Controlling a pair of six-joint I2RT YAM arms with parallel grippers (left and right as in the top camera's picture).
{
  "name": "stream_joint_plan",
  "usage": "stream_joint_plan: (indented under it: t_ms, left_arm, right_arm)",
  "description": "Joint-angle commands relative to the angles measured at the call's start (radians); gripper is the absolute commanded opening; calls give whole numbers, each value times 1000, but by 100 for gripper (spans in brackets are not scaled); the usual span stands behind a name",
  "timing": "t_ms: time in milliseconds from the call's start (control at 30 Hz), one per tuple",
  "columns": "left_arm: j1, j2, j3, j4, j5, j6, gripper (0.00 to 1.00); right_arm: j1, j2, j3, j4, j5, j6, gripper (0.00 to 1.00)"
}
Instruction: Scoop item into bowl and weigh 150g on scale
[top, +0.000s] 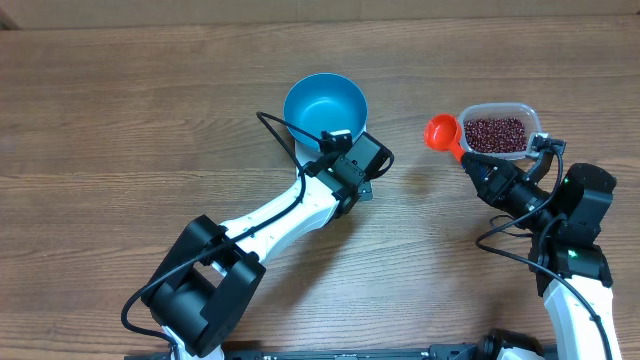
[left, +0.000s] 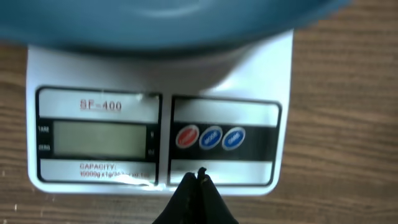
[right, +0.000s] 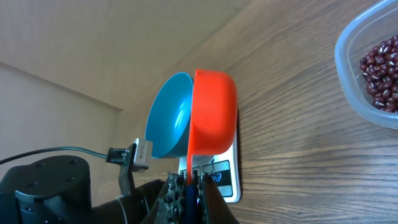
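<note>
**A:** Overhead?
**B:** Blue bowl (top: 322, 100) mid-surface (top: 120, 120), inside plain blue. The left arm (top: 290, 205) reaches in from the near side, and its wrist covers the bowl's near rim. Left pincer (top: 335, 138) is there, tips hard to read. On the right, a clear tub (top: 535, 122) holds the beans (top: 495, 135). A red scoop (top: 441, 131) sits just left of the tub, its inside bare red, with the right pincer (top: 468, 162) on its handle.

**A:** Left wrist?
**B:** White scale (left: 155, 74) with the bowl standing on it, its rim overhanging the top. The display (left: 99, 138) is blank. Three round buttons (left: 211, 137) sit to its right. Left pincer is clenched and empty, tips at the scale's front edge below the buttons. Can't tell if they touch.

**A:** Right wrist?
**B:** Right pincer is clamped on the scoop handle, and the scoop is off the surface. It blocks part of the bowl and the scale behind it. The left arm and a cable (right: 56, 154) are at lower left. The tub with the beans is at the right edge, well apart from the bowl.
</note>
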Motion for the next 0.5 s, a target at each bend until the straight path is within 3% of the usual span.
stream_joint_plan:
  t_ms: [0, 467]
  left_arm:
    - [4, 23, 2, 31, -58, -10, 4]
    - [11, 67, 2, 64, -91, -11, 4]
  right_arm:
    - [-3, -13, 29, 5, 16, -12, 4]
    - [-3, -13, 29, 5, 18, -12, 4]
